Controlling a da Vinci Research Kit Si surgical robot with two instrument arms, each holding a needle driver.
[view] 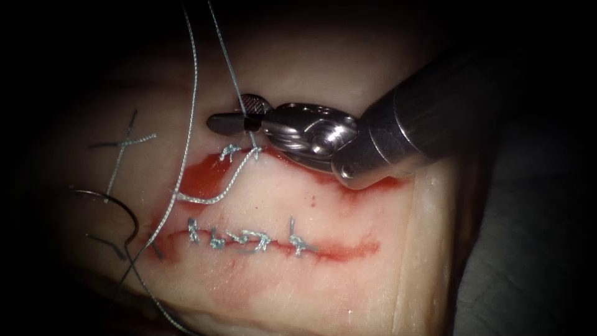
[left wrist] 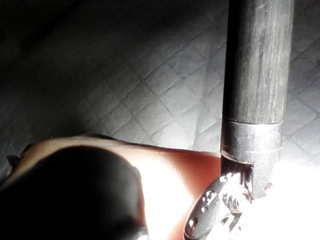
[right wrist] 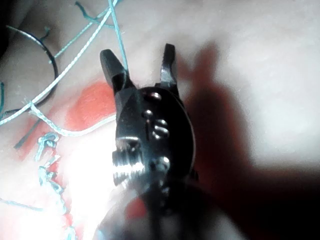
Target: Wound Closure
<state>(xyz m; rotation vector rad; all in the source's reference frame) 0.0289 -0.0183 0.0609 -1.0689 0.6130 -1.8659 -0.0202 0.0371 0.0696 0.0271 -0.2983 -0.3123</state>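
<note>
In the endoscope view the right arm's tool (view: 239, 118) entered from the right of the frame, its tip sitting at upper centre just above the upper cut (view: 348, 183) in the tissue (view: 348, 274). Its jaws were parted, as the right wrist view (right wrist: 145, 65) showed plainly, with a strand of thread (view: 227, 59) running between them and on up to the top edge of the frame. The jaws were not clamped on that strand; it lay against one jaw. Just below the tip a knot (view: 231, 151) sat on the upper cut, and from it a loop of thread (view: 214, 198) curved down and left across a pool of red fluid (view: 205, 174).

The curved needle (view: 115, 208) lay free at the left of the frame, left of both cuts, resting on the tissue surface and held by neither tool. Whether its point was in the tissue could not be told. A second long strand (view: 191, 93) ran from the top edge down past it toward the lower left.

The lower cut (view: 342, 250) crossed the centre of the frame, carrying a row of tied stitches (view: 239, 238).

In the left wrist view the left arm's tool (left wrist: 212, 220) hung beside the tissue (left wrist: 165, 175); its jaw state could not be told.
</note>
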